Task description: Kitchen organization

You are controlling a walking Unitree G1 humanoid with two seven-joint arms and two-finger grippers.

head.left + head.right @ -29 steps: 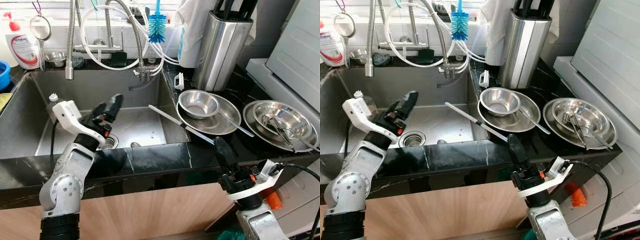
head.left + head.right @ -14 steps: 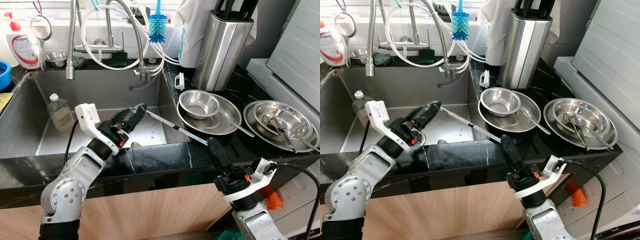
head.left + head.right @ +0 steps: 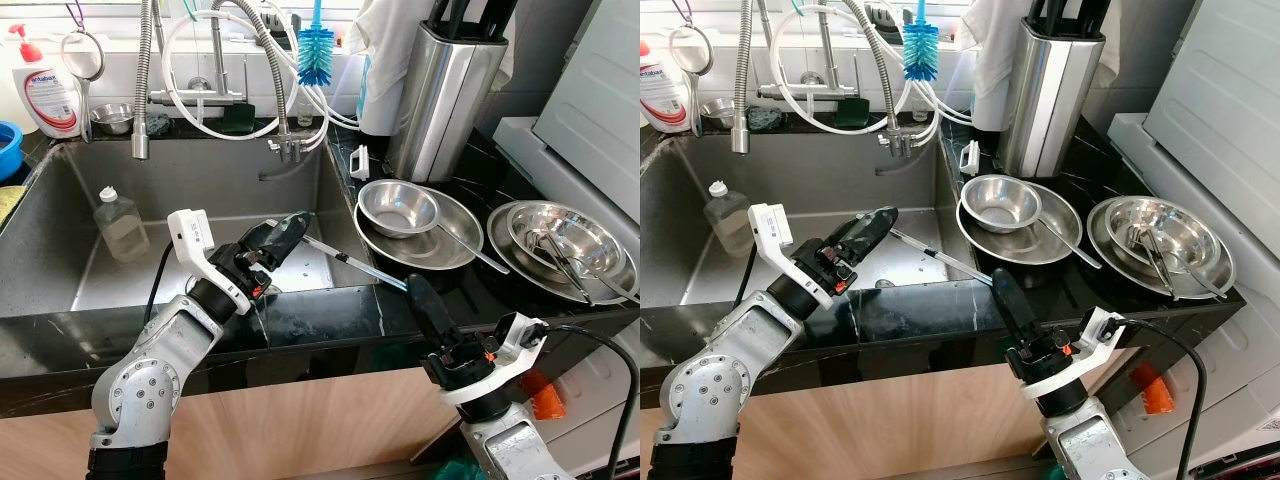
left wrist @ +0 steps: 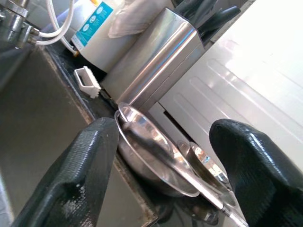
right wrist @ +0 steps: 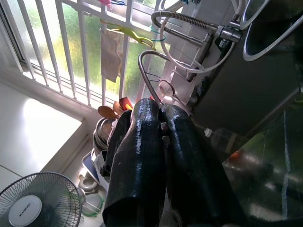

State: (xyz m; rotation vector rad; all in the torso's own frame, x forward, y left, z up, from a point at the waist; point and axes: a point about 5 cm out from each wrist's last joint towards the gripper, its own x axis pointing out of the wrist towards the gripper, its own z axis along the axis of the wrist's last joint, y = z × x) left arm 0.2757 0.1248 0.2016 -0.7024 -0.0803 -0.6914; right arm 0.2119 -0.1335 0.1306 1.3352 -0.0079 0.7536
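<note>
My left gripper point(image 3: 287, 227) hangs open over the right side of the sink point(image 3: 60, 290), its fingertips right at the sink end of a long thin metal utensil point(image 3: 358, 264). That utensil is held slanted over the sink's right rim by my right gripper. In the left wrist view the open left gripper point(image 4: 165, 137) frames a steel plate point(image 4: 156, 165). On the counter, a small steel bowl point(image 3: 398, 207) sits in that plate point(image 3: 450, 250). My right gripper point(image 3: 420, 297) is shut on the utensil's other end, pointing up in front of the counter edge; its fingers point(image 5: 142, 142) press together.
A clear bottle point(image 3: 120, 225) stands in the sink. A second steel plate point(image 3: 505, 235) holding a bowl with utensils lies at far right. A steel knife holder point(image 3: 440, 95), a blue brush point(image 3: 314, 50), faucet hoses point(image 3: 270, 60) and a soap bottle point(image 3: 45, 95) line the back.
My left arm swung right from above the sink drain to the end of the long utensil. The right gripper drifted slightly left, still shut.
</note>
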